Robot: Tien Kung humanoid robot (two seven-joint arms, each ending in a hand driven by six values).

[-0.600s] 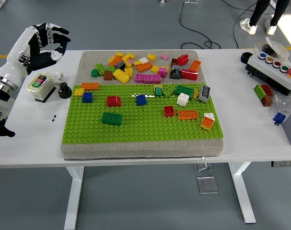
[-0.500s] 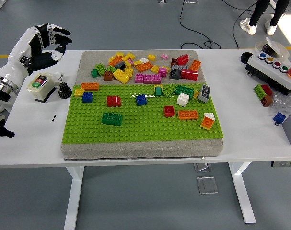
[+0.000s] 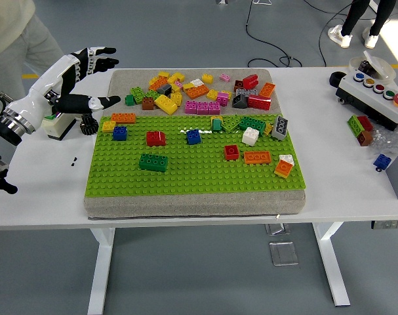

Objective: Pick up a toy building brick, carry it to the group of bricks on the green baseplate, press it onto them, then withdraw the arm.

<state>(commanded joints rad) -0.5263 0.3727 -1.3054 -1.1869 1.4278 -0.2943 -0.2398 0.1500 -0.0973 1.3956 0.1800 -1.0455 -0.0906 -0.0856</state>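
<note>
Left hand (image 3: pixel 80 75) has advanced, fingers (image 3: pixel 107 100) spread toward the bricks (image 3: pixel 185 92).

White-shelled left arm, black jointed hand

Glossy white casing on the forearm (image 3: pixel 44 88), silver metal ring at the elbow end (image 3: pixel 12 121), then black further back. Left hand (image 3: pixel 87 79) mostly black, with white segmented plates along the finger backs and dark tips. Top left, person (image 3: pixel 15 29) in a pale cream top and light grey trousers.

Clear baseplate (image 3: pixel 185 177) beside green brick (image 3: pixel 153 162)
</note>
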